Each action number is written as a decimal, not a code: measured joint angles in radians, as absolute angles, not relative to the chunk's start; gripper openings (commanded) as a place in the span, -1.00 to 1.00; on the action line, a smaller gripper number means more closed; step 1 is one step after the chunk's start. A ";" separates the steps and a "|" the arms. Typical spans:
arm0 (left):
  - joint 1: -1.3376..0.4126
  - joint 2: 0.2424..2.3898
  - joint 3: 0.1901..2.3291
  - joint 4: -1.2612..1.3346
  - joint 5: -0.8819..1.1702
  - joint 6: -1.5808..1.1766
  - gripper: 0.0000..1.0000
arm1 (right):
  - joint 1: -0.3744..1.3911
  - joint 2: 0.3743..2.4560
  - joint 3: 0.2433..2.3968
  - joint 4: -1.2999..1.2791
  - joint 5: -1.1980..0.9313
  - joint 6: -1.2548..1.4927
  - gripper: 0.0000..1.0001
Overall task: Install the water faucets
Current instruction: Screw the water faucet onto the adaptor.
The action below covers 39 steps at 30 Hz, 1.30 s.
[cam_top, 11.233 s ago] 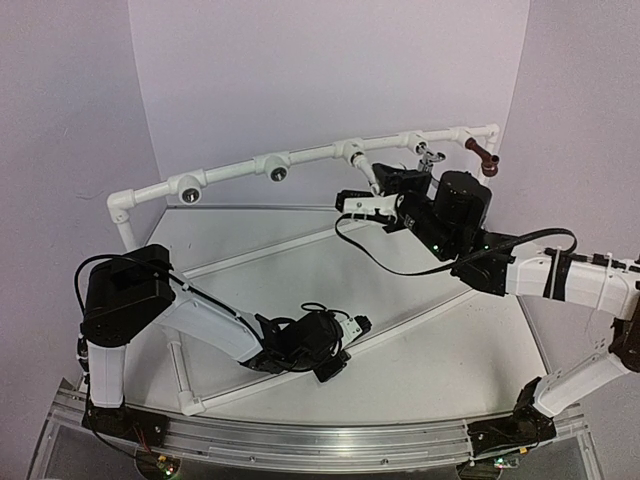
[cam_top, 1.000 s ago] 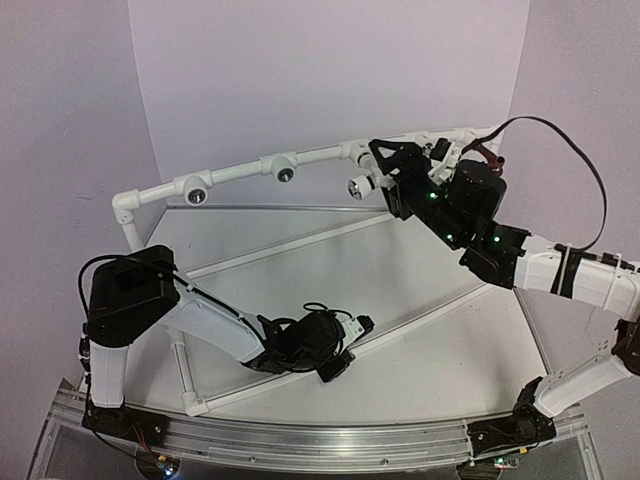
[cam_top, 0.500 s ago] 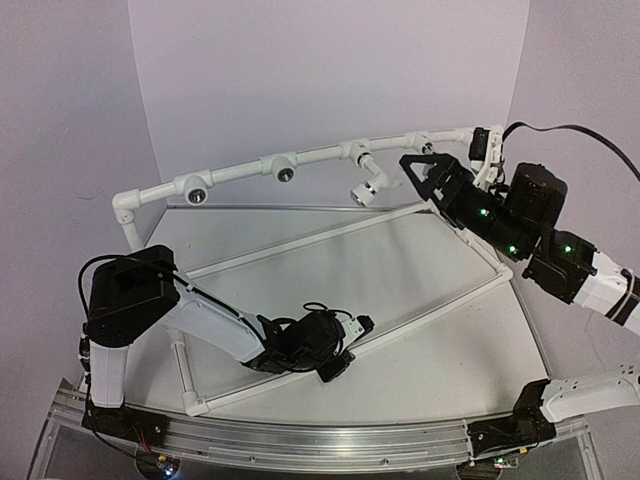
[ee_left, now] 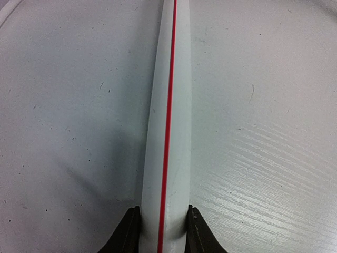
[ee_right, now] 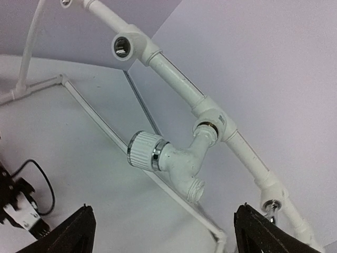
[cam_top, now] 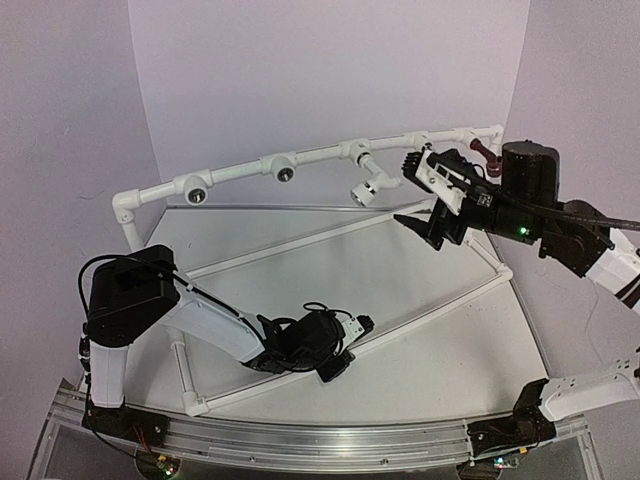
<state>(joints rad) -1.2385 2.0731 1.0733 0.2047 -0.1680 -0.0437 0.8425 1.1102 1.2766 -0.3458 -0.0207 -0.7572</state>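
Three faucets counted, all seated on the upper run of the frame (cam_top: 240,168). The white faucet (ee_right: 179,163) hangs tilted from the third tee from the left, its ribbed knob and chrome ring pointing down toward the table (cam_top: 440,340). The silver faucet (ee_right: 271,207) sits at the next tee to the right; it shows only in part at the edge of the right wrist view, and the gripper hides most of it from above. The red-brown faucet (cam_top: 483,152) is at the far right end of the run, just beside the corner. Two empty sockets (cam_top: 195,190) are counted left of the white faucet, facing forward. The right gripper (cam_top: 409,193) is raised near the white faucet, clear of it, fingers spread wide with nothing between them. The left gripper (ee_left: 162,232) is low on the table, fingers pressed against both sides of one rail (ee_left: 168,132), a white pipe with a red stripe lying flat.
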 measured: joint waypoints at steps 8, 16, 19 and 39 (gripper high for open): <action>-1.238 2.073 1.074 0.203 -0.168 -0.044 -1.00 | 0.873 1.194 1.353 -0.387 0.061 -1.207 0.83; -1.238 2.074 1.079 0.195 -0.167 -0.045 -1.00 | 0.920 1.290 1.300 -0.201 0.209 -1.481 0.77; -1.238 2.074 1.079 0.195 -0.167 -0.046 -1.00 | 0.924 1.327 1.284 -0.116 0.265 -1.548 0.64; -1.238 2.074 1.079 0.195 -0.166 -0.047 -1.00 | 0.954 1.478 1.264 0.207 0.479 -1.421 -0.26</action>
